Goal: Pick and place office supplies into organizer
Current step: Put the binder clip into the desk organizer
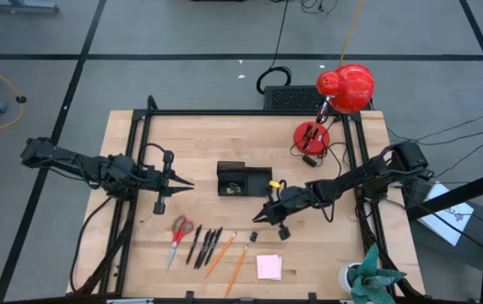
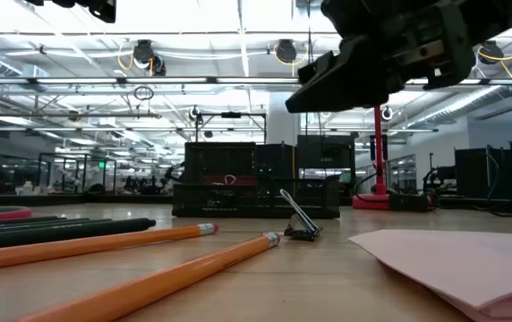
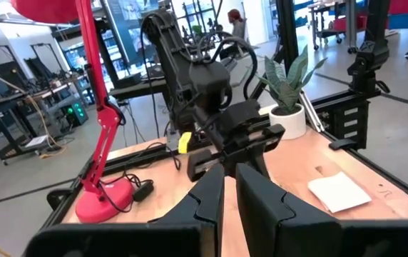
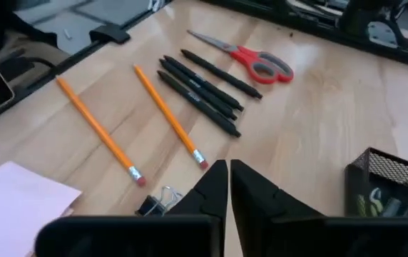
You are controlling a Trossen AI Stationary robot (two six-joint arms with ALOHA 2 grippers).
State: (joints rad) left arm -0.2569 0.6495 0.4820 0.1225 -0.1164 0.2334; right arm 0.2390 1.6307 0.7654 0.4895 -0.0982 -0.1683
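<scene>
1. My right gripper (image 1: 267,214) hangs above the table, just in front of the organizer (image 1: 243,180) and a little toward my right side. The jaws are pressed together with nothing between them, as my wrist view shows.
2. My left gripper (image 1: 187,182) waits near the organizer's left end, above the boards, its jaws nearly closed and empty.
3. Target, as I judge it: the black binder clip (image 4: 155,202) lying on the wood just below my right fingertips, beside the eraser ends of the two orange pencils (image 4: 136,114). In the low view it sits on the table, wire handle tilted up.
4. To do this well I would spread the jaws first (shut tips would only shove the clip), then descend straight over it.
5. Aim across the clip's body, not the wire loops; the loops fold and slip.
6. Keep clear of the nearer pencil's eraser, which is close enough to be nudged.
7. Still on the table: the red-handled scissors (image 1: 178,236), black pens (image 1: 205,247) and pink sticky-note pad (image 1: 268,267), all well in front of the organizer.
</scene>
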